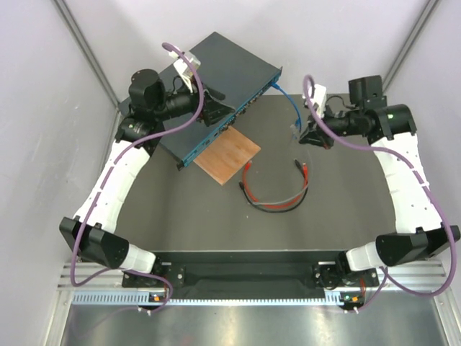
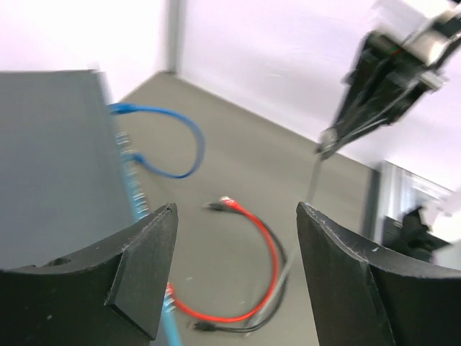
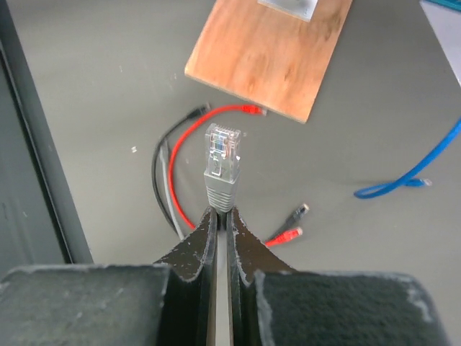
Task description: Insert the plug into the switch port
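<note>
The switch (image 1: 216,72) is a dark slate-grey box at the back left; its teal-blue front edge (image 1: 229,124) faces the mat. In the left wrist view the switch (image 2: 50,166) lies left of my fingers. My left gripper (image 1: 216,113) is open and empty over the switch's front edge; its jaws (image 2: 236,216) stand wide apart. My right gripper (image 1: 308,137) is right of the switch, apart from it. In the right wrist view the right gripper (image 3: 222,213) is shut on a grey cable, with its clear plug (image 3: 221,155) sticking out past the tips.
A brown wooden board (image 1: 227,155) lies in front of the switch. Red and black cables (image 1: 277,193) loop on the mat in the middle. A blue cable (image 1: 288,101) curls from the switch's right end. White walls close in at the back and sides.
</note>
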`<state>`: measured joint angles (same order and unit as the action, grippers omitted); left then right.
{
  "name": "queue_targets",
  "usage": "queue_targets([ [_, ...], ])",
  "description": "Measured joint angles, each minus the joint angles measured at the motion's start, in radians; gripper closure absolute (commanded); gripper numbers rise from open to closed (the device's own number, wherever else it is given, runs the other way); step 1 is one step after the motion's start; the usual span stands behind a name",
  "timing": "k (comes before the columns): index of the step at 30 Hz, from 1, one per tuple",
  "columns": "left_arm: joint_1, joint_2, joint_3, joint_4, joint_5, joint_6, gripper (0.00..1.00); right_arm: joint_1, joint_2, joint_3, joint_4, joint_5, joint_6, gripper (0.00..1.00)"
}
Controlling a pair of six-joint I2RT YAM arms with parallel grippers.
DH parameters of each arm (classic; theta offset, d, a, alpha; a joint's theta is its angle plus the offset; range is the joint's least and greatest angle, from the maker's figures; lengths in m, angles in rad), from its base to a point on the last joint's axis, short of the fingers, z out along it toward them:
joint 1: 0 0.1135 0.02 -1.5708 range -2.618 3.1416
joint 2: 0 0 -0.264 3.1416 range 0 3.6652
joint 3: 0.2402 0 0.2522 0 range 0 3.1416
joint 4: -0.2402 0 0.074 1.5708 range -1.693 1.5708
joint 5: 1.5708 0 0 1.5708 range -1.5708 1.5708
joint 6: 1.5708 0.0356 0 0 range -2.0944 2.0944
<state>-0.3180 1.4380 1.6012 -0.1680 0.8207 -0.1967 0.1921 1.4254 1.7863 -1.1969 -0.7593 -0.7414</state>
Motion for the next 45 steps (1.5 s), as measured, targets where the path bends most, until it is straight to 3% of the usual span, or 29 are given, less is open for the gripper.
queue_targets([
  [9, -0.134, 0.049, 0.000, 0.018, 0.064, -0.019, 0.32, 0.186, -0.043, -0.013, 0.015, 0.183, -0.025, 1.00],
  [17, -0.232, 0.078, -0.036, 0.059, 0.069, -0.147, 0.35, 0.283, -0.044, -0.013, 0.042, 0.262, -0.025, 1.00],
  [25, -0.243, 0.094, -0.050, 0.074, 0.053, -0.207, 0.35, 0.329, -0.068, -0.028, 0.093, 0.333, -0.019, 1.00],
  [31, -0.242, 0.094, -0.092, 0.100, 0.045, -0.304, 0.32, 0.358, -0.170, -0.145, 0.201, 0.447, -0.028, 1.00],
  [40, -0.230, 0.089, -0.106, 0.210, 0.050, -0.457, 0.30, 0.371, -0.292, -0.156, 0.283, 0.583, -0.094, 1.00],
  [45, -0.209, 0.088, -0.096, 0.236, 0.045, -0.533, 0.30, 0.374, -0.416, -0.274, 0.447, 0.731, -0.124, 1.00],
])
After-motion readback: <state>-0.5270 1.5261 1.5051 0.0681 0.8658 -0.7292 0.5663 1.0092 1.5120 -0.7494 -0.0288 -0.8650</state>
